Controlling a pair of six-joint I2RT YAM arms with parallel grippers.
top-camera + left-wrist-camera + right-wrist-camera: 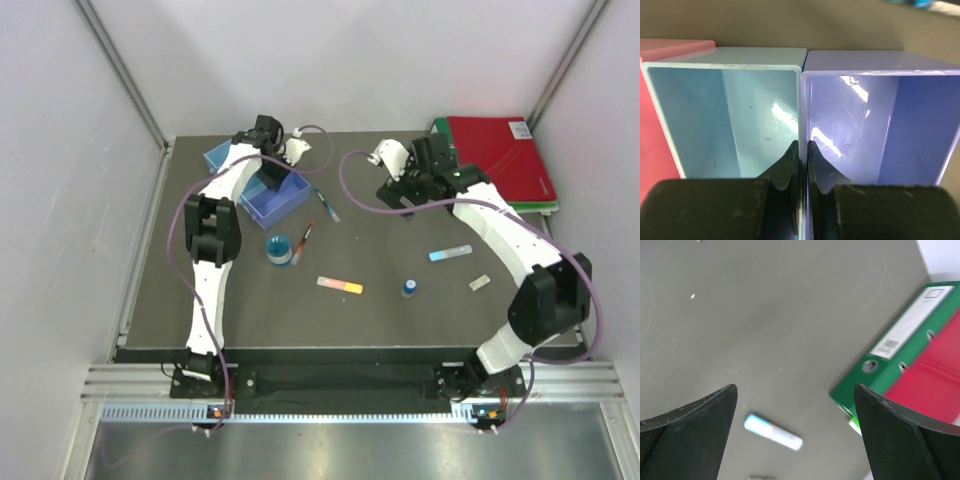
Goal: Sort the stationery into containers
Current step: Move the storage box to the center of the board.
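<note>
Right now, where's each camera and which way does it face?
Top external: high behind the robot, facing down at the table; both arms show.
Left wrist: faces into the containers; left gripper pinches a divider wall.
Right wrist: faces down at light blue bar, green binder; open right gripper shows.
Shared: top also shows that bar.

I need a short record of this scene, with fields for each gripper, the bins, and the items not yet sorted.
left gripper: shut on the shared wall between light blue bin and purple bin
right gripper: open, holding nothing, above the table
bin contents: no item visible in either
loose on table: blue jar, red pen, dark pen, pink-orange bar, light blue bar, small bottle, pale tag
</note>
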